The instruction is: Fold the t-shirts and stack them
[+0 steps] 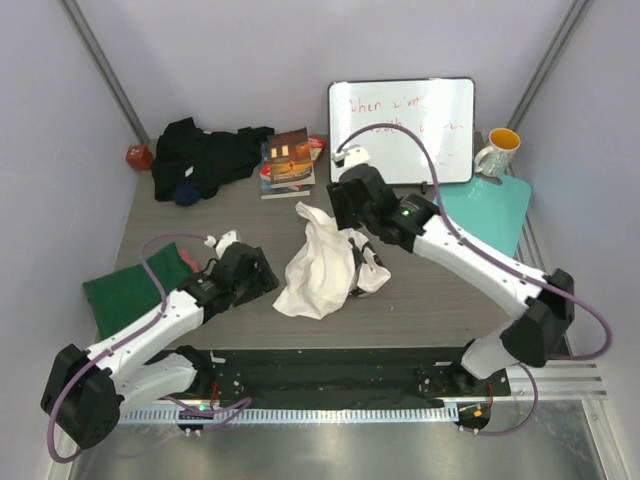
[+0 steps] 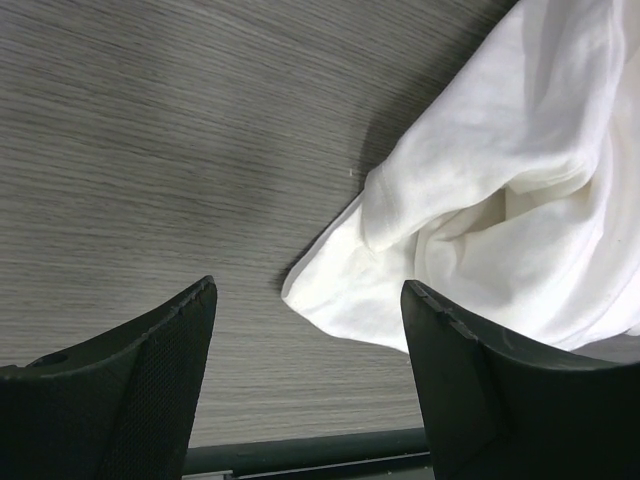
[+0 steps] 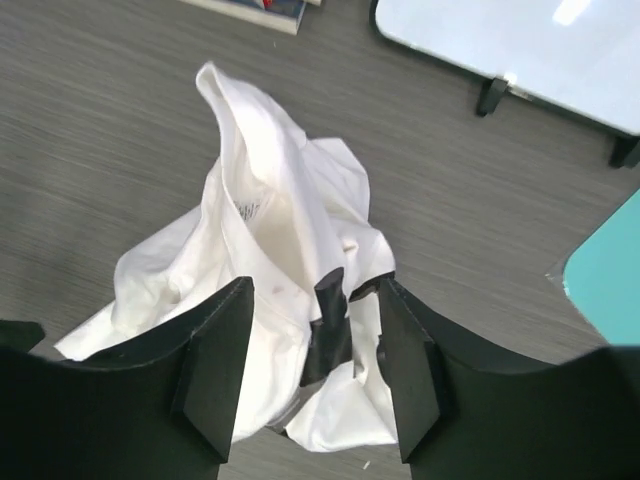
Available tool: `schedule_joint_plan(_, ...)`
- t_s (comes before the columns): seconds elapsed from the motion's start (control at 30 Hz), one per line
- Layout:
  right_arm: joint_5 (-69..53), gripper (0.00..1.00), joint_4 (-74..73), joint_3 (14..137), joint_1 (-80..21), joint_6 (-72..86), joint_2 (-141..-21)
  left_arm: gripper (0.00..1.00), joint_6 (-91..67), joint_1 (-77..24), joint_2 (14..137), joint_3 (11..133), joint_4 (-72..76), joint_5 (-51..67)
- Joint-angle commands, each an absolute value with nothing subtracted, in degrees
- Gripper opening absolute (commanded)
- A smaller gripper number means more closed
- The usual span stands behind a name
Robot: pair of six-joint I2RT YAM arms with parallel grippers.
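Top external view: white t-shirt (image 1: pixel 322 262) lies crumpled mid-table (image 1: pixel 440 290), between the two arms; unfolded, nothing stacked yet.
Long axis: runs roughly far-to-near, from a pinched-up peak at the far end to a broader hem toward the arm bases.
Left gripper (image 1: pixel 265 278): just beside the shirt's near-left edge. In the left wrist view the jaws stand wide with nothing between them; the hem corner sits ahead and left of the right-hand finger (image 2: pixel 470 390). Touching or a shade apart, cannot tell.
Right gripper (image 1: pixel 342 212): over the shirt's far-right side. In the right wrist view it is part open, straddling the bunched cloth below, clamped on nothing.
Nearer arm: both are close; judged, the left is better placed for the near hem, the right for the far peak or collar.
Coming move: likely a grab by the right gripper alone to lift the shirt; it turns on the right closing onto the cloth.
Other shirts: black t-shirt (image 1: pixel 200 150) heaped far left; dark green t-shirt (image 1: pixel 125 290) at the left edge, with a salmon pink scrap (image 1: pixel 190 262) beside it.
Hard to make out: a dark strip (image 3: pixel 328 335) between the right fingers, print or shadowed fold; sleeves and collar lost in folds; pink shirt mostly hidden by the left arm.
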State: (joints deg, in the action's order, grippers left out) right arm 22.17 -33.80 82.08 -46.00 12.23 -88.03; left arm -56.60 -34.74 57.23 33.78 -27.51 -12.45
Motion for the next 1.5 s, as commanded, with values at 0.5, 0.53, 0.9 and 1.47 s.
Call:
schedule_joint_plan(0.5, 3.7, 0.59, -26.3, 66.2, -64.1, 13.8, -82.5, 0.75, -75.0, -32.3, 34.0, 35.2, -51.4, -37.0)
schedule_joint_plan(0.53, 2.7, 0.59, -25.8, 66.2, -64.4, 14.0, -84.3, 0.74, -75.6, -32.3, 31.4, 35.3, -53.6, -38.4)
schedule_joint_plan(0.9, 1.2, 0.64, -21.8, 73.8, -70.4, 13.2, -99.9, 0.74, -73.0, -32.3, 32.8, 39.8, -57.3, -39.9)
schedule_joint_plan(1.47, 4.5, 0.76, -19.9, 83.7, -70.0, 8.8, -113.5, 0.75, -71.8, -32.3, 26.5, 39.5, -59.1, -43.7)
